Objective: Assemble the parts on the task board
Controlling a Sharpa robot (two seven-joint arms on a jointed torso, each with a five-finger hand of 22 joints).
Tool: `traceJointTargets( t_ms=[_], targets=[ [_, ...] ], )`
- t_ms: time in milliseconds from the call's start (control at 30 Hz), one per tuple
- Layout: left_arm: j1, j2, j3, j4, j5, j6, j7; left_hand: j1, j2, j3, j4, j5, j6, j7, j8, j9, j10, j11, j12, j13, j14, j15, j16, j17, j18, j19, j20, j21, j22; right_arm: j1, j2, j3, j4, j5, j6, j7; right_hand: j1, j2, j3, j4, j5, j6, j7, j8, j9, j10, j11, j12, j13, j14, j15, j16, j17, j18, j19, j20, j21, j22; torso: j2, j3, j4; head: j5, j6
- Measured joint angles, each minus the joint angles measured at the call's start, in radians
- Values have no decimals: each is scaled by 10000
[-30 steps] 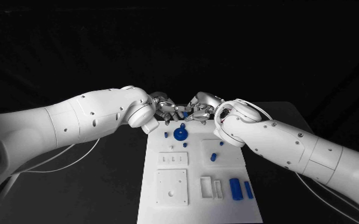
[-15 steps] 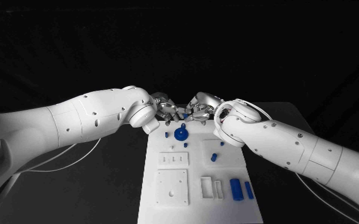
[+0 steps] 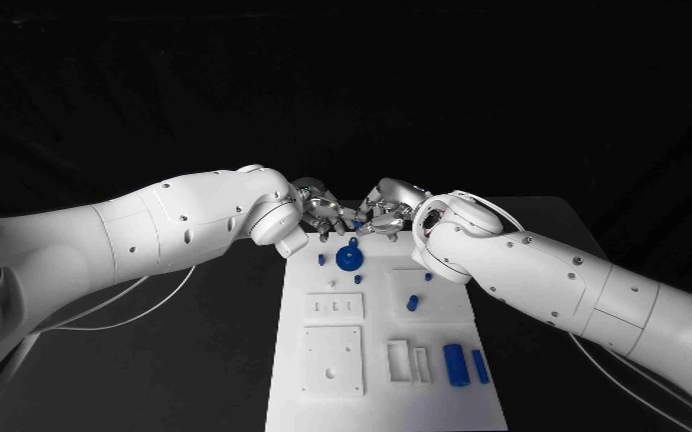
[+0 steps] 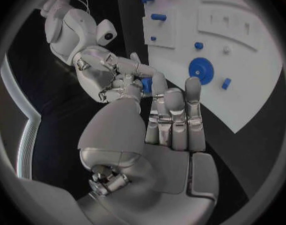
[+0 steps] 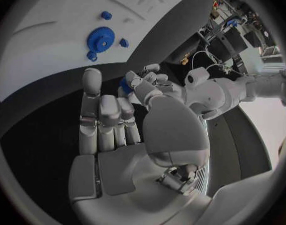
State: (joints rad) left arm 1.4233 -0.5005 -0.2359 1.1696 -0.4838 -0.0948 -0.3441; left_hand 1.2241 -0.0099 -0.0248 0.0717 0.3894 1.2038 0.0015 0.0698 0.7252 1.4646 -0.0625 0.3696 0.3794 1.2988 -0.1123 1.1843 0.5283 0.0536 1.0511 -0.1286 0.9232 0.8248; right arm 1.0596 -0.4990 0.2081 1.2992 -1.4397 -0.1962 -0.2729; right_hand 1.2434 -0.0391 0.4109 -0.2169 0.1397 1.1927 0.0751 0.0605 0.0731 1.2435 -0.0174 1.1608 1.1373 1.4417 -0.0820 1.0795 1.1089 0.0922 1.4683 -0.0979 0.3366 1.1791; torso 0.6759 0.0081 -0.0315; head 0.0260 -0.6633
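While meeting fingertip to fingertip just beyond the far end of the task board (image 3: 387, 392), left hand (image 3: 320, 208) and right hand (image 3: 387, 208) seen closed together on one small blue part (image 3: 355, 221) held between them above the black table (image 3: 188, 352). Same part visible from the left wrist as a blue piece (image 4: 146, 85) pinched where fingers of both hands touch; from the right wrist, as a blue piece (image 5: 125, 86) at the same meeting point. Which hand carries the grip: cannot tell, since fingers of each press on it.

On the board, nearest the hands: a blue gear (image 3: 348, 257) seated flat, with a small blue peg (image 3: 320, 260) just beside it toward the left arm and another small blue piece (image 3: 355, 279) just on its near side. Farther down the board from the gear: a blue pin (image 3: 427, 275) at the far edge of a raised white square, then a short blue cylinder (image 3: 413, 302) lying on the plate. Well apart from the gear, at the board's near end on the right arm's side: two long blue blocks (image 3: 454, 364) side by side next to a pair of white slots. On the left arm's side of those, a white plate with holes (image 3: 332, 359). Above it, toward the gear, a smaller white panel (image 3: 335, 306).
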Motion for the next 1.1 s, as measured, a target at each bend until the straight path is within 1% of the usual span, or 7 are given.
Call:
traceJointTargets(
  t_ms=[133, 367, 633, 733, 800, 933, 1100],
  targets=[
    [1, 11, 1, 1, -4, 19, -1, 89, 89, 90, -116, 378, -109, 0, -1, -92, -18, 18, -89, -36, -36, 36, 0, -4, 0, 0, 0, -58, 61, 0, 5, 0, -12, -9, 20, -33, -8, -8, -10, -10, 0, 0, -1, -2, 18, 0, 0, 0, 0, 0, 0, 0, 0, -1, 0, 0, 0, 0, 0, 1, -1, 15, -9],
    [-2, 19, 1, 16, -9, 80, 2, 269, 274, 571, -477, 1497, -305, 54, -52, -116, -34, 38, -232, -126, -38, 41, 0, -13, 0, 0, 0, -156, 193, -1, 17, 0, -35, -30, 34, -95, 76, -57, -39, 16, 50, 3, -5, -9, 17, 1, 1, 0, 1, 0, 0, 0, 1, 1, 0, 0, 0, -12, 5, 2, -2, 7, -18],
    [-19, 11, 1, 39, -21, 90, 38, 24, 520, 808, -387, 2342, -431, 145, -116, 252, -56, 59, -279, -167, -72, 79, 0, -12, -3, 34, 35, -220, 428, -2, 31, -1, -48, -38, 39, -117, 112, -70, -42, 16, 88, 4, -7, -38, 16, 1, 1, -39, -41, 0, 0, -42, -13, 0, 0, 0, 0, -39, 5, 3, -1, -12, -37],
    [-22, 9, 1, 45, -24, 86, 54, -53, 595, 821, -375, 2522, -485, 160, -72, 346, -68, 72, -279, -166, -63, 88, 47, -1, -2, 34, 35, -221, 491, -1, 31, -1, -48, -39, 38, -120, 111, -69, -78, 32, 153, 3, -8, -39, 12, 1, 1, -39, -42, 0, 0, -42, -24, 0, 0, 0, 0, -39, 5, 3, -1, -16, -41],
    [-25, 8, -1, 51, -25, 80, 74, -241, 749, 822, -376, 2578, -526, 169, -68, 518, -66, 74, -279, -162, -80, 71, 47, 17, -2, 34, 35, -259, 638, 2, 31, 0, -50, -41, 38, -128, 109, -67, -79, 31, 154, -10, -22, -36, 10, 1, 1, -39, -46, 0, 0, -42, -24, 1, 0, 0, 0, -39, 5, 4, -1, -17, -42],
    [-29, 7, -2, 54, -28, 62, 118, -493, 796, 1089, -728, 2612, -524, 167, -68, 653, -12, 51, -252, -130, -93, 58, 109, 30, -1, 71, -1, -328, 768, 3, 30, 2, -50, -42, 38, -133, 86, -44, -111, 60, 154, -11, -22, 4, 7, 1, 1, -39, -54, 0, 0, -42, -24, 0, 0, 0, 0, -47, 5, 4, 1, -17, -50],
    [-34, 4, -4, 54, -30, 25, 164, -549, 767, 1070, -765, 2804, -485, 202, -68, 899, 14, 51, -159, -100, -93, 58, 116, 70, -1, 143, 0, -384, 877, 4, 38, 5, -56, -42, 34, -133, 51, -10, -126, 70, 153, -7, -18, 4, 7, 1, 1, -39, -62, -1, 1, -42, -23, 0, -37, -36, 0, -49, 4, 5, 3, -17, -62]
  ],
)
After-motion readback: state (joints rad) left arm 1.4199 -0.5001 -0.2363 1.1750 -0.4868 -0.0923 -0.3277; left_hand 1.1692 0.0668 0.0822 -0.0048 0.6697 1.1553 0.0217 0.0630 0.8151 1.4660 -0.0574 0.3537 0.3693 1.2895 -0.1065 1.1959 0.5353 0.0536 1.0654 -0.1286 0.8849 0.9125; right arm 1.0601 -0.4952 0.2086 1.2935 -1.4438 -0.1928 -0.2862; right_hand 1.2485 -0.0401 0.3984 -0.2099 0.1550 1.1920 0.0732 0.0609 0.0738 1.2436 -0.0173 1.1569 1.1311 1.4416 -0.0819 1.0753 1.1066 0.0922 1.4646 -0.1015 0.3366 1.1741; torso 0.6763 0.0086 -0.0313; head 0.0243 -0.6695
